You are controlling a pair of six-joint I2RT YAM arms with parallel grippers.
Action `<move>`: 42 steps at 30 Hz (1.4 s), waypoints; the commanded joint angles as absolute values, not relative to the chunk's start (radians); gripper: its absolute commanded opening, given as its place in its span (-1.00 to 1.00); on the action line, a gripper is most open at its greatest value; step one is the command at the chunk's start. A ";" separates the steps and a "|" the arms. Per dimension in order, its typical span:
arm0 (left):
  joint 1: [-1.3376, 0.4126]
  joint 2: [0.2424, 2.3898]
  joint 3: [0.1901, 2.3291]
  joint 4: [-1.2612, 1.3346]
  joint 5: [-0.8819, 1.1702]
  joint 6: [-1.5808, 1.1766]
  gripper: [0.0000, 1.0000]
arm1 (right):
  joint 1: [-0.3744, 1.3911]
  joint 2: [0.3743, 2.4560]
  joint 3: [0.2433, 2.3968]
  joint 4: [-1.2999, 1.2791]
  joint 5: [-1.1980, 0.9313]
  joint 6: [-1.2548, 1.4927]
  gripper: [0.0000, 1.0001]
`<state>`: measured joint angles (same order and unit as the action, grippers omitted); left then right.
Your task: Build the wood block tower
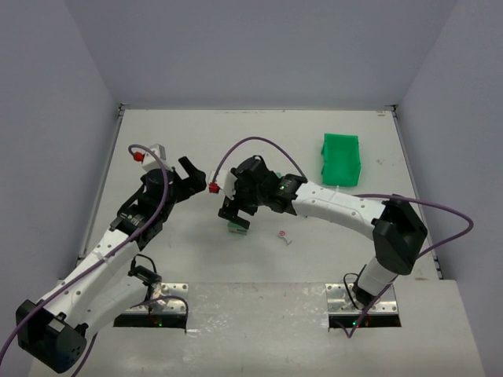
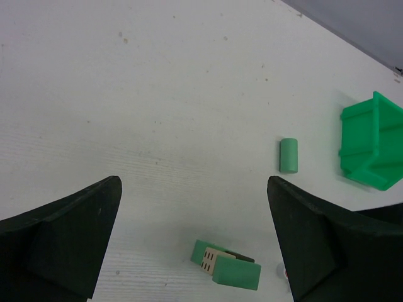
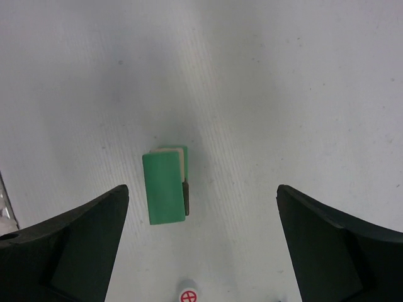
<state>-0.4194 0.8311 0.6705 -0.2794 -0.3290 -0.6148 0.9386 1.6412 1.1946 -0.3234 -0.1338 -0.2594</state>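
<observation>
My white worktop (image 1: 236,141) fills the middle of the frame, faintly speckled, under soft even light. Plain pale grey walls (image 1: 259,47) close it in along the top, left and right of the frame.

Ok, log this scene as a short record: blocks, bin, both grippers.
block stack: green block on top, tan block under it, dark piece at its side
loose piece: green cylinder lying on its side, apart from the stack
green bin: far right, away from the blocks
left gripper: open, empty
right gripper: open, empty, over the stack, not touching
</observation>
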 commanded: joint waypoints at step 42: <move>-0.430 0.782 0.622 -0.230 -0.362 -0.591 1.00 | 0.999 1.810 1.249 -0.253 -0.099 -0.228 0.97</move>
<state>-0.4194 0.7914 0.6186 -0.2966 -0.3668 -0.5802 0.9579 1.7952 1.2106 -0.2703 -0.0764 -0.1797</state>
